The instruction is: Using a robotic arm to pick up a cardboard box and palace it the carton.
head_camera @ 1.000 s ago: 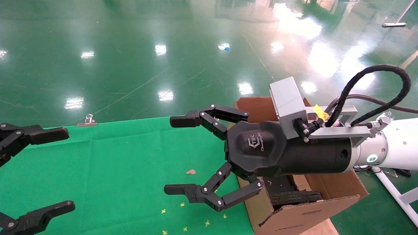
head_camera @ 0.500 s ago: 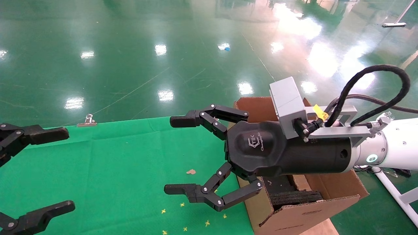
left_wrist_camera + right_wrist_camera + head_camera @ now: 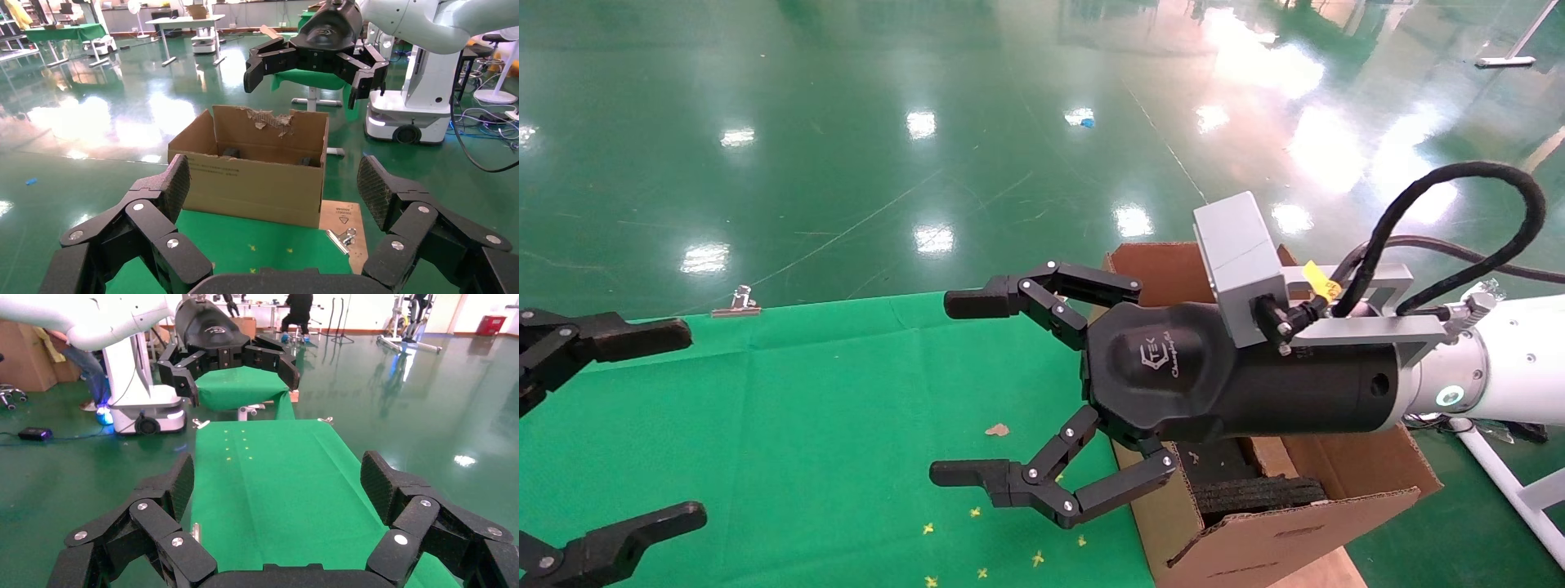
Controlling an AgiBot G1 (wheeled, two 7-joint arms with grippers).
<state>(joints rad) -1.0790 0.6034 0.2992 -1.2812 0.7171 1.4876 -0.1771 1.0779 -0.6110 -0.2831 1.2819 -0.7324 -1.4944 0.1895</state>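
Note:
The cardboard box shows in the head view and the left wrist view. The carton stands at the right end of the green-clothed table, flaps up, with black foam inside; in the left wrist view the carton has a torn back flap. The robotic arm on the right reaches in level above the carton's near-left corner. Its right gripper is open and empty over the cloth, also seen as the right gripper above the carton. My left gripper hangs open and empty at the table's left end.
A metal binder clip grips the cloth's far edge, and another clip lies on a bare board corner beside the carton. A small brown scrap and yellow marks dot the cloth. Glossy green floor surrounds the table.

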